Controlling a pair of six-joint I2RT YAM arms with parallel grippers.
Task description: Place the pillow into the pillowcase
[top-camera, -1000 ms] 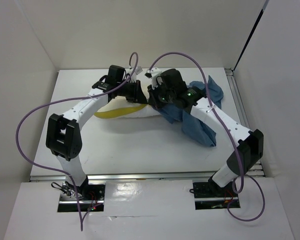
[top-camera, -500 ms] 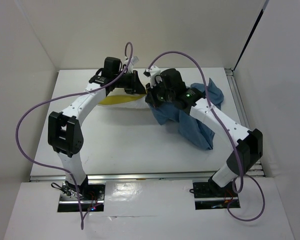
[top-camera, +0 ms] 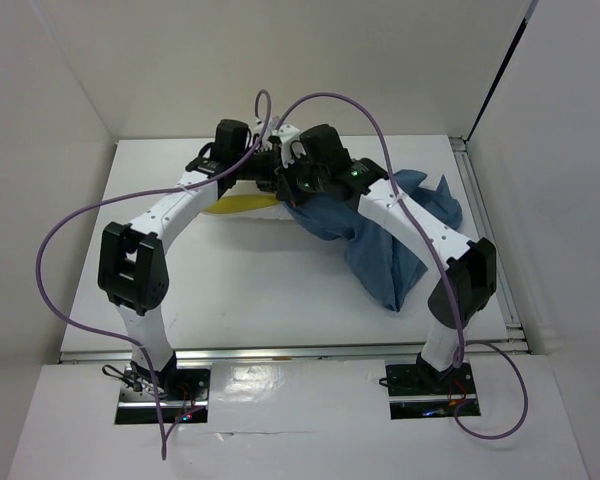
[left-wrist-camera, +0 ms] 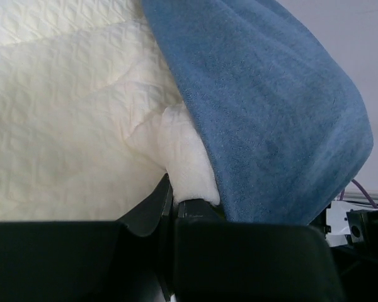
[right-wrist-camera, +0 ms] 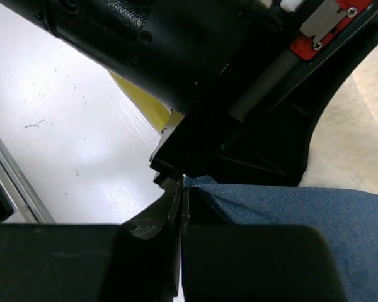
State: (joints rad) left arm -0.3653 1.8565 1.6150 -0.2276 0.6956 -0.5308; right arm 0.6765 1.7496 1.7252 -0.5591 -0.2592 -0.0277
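Pillow (left-wrist-camera: 63, 113) and pillowcase (top-camera: 385, 245) lie together at the tabletop's (top-camera: 230, 290) far middle. From above, neither grip can be made out. The left wrist view shows the left claw (left-wrist-camera: 174, 200) clenched on a cream pillow fold, with blue cloth draped over that corner. The right wrist view shows the right claw (right-wrist-camera: 181, 192) pinched shut on the pillowcase's edge, just beside the left claw's black body.

White table (top-camera: 240, 290) with faint, perhaps dusty, specks (right-wrist-camera: 75, 94)
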